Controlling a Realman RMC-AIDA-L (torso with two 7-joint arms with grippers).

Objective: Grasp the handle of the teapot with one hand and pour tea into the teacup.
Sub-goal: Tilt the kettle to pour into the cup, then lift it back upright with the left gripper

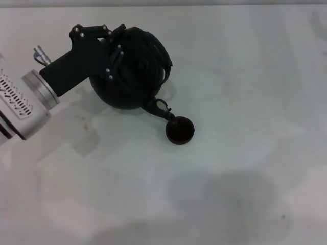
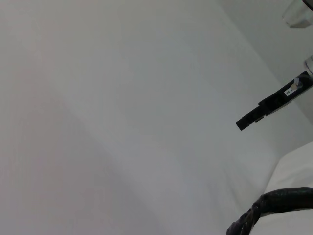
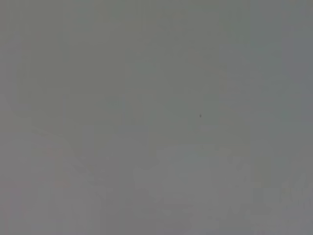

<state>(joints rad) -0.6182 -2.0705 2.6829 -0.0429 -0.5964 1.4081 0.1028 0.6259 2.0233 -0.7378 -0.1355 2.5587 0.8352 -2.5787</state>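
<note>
White bench (image 1: 245, 66) below, bare but for the tea things. Left of centre and toward the far side, the matte black teapot (image 1: 127, 84), tipped over toward the teacup. Arched handle (image 1: 158, 51) swung to the pot's right side. Left claw (image 1: 110, 51) reaching in from the left, closed around the handle near the lid. Spout (image 1: 158, 108) angled down and to the right, away from the claw, its lip right at the rim of the small dark teacup (image 1: 180, 129). Judged mid-pour: next a tilt back upright, cup directly beneath. No sign of the right claw in the head view.
</note>
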